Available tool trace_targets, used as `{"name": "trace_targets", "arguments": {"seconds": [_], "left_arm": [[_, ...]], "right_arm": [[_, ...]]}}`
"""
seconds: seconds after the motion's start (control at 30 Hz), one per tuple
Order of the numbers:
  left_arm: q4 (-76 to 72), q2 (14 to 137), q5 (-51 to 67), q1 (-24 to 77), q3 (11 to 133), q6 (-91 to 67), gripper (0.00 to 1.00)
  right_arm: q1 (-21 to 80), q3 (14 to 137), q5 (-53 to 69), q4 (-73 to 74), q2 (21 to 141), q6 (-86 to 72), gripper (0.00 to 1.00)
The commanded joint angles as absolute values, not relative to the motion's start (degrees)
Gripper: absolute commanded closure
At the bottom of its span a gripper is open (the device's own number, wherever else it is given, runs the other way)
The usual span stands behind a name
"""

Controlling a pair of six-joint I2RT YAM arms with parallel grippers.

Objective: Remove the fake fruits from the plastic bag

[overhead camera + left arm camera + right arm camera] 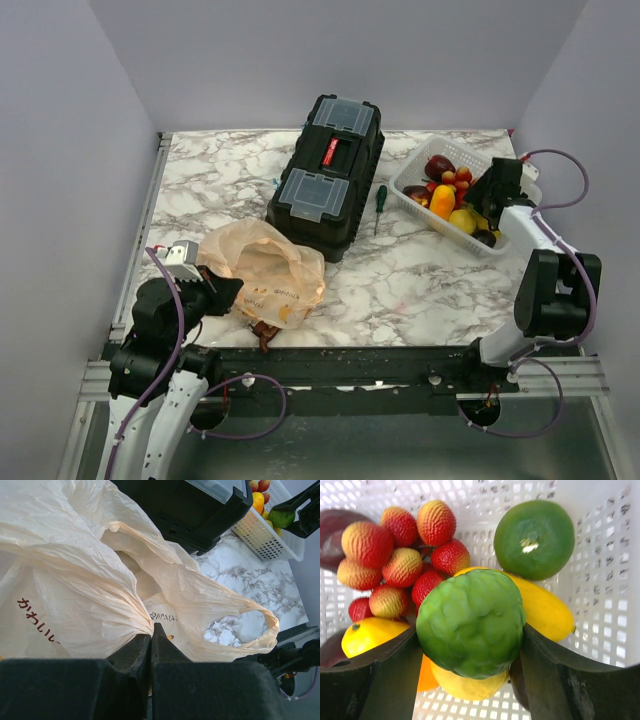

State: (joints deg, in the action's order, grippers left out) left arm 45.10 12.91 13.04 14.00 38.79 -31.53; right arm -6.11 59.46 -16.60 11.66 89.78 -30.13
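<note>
The beige plastic bag [268, 268] lies crumpled at the table's near left, and my left gripper [226, 290] is shut on a gathered fold of it [142, 622]. The bag's handle loop [260, 630] lies open on the marble. My right gripper [470, 635] hangs over the white lattice basket [413, 186] and is shut on a bumpy green fake fruit [470, 622]. Beneath it lie a red-yellow lychee cluster [400, 555], a smooth green fruit [535, 537], yellow fruits [545, 610] and an orange one [425, 677]. What the bag holds is hidden.
A black toolbox [326, 172] stands at the middle, just behind the bag. A green-handled screwdriver [379, 207] lies between the toolbox and the basket. A dark reddish thing [264, 333] pokes out at the bag's near edge.
</note>
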Motion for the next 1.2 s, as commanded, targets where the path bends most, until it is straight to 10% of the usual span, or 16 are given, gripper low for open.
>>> {"name": "trace_targets", "arguments": {"seconds": [0.0, 0.43, 1.17], "left_arm": [[44.1, 12.8, 13.0, 13.9, 38.3, -31.5, 1.0], [43.9, 13.7, 13.7, 13.3, 38.3, -31.3, 1.0], [43.8, 14.1, 14.1, 12.7, 38.3, -31.4, 1.0]], "right_arm": [[-9.5, 61.5, -16.6, 10.8, 92.1, -30.5, 0.95], [-11.8, 61.3, -6.4, 9.4, 92.3, -28.0, 0.19], [-6.4, 56.6, 4.2, 11.6, 75.0, -28.7, 0.09]]}}
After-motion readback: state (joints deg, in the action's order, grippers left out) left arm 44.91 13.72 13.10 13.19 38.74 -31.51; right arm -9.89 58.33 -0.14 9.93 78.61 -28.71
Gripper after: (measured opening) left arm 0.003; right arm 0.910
